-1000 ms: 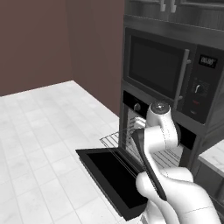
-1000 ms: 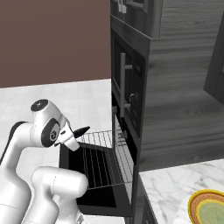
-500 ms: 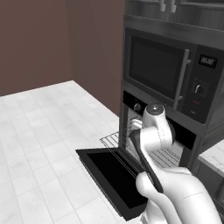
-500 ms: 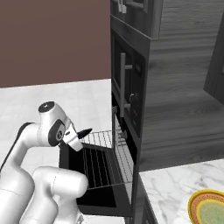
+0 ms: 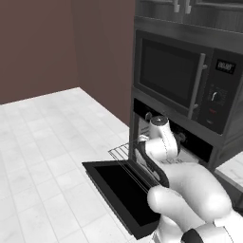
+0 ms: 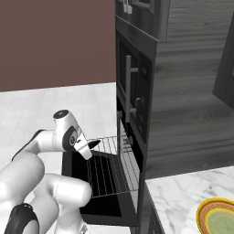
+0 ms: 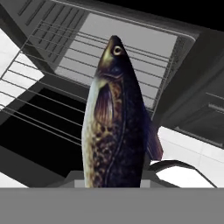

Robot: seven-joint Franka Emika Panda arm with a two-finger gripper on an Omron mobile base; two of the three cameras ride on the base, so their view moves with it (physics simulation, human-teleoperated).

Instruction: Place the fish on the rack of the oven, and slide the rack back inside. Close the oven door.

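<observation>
I see the oven door [image 6: 91, 201] dropped open, lying flat, with the rack [image 6: 112, 169] pulled out over it from the oven [image 6: 137, 151]. My arm's hand hangs over the rack's left part, a dark fish [image 6: 93, 144] poking from it. A yellow plate [image 6: 217, 218] sits on the counter [image 6: 176, 196], near right.

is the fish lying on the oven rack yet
No, the fish is held up in the gripper above the pulled-out rack.
</observation>
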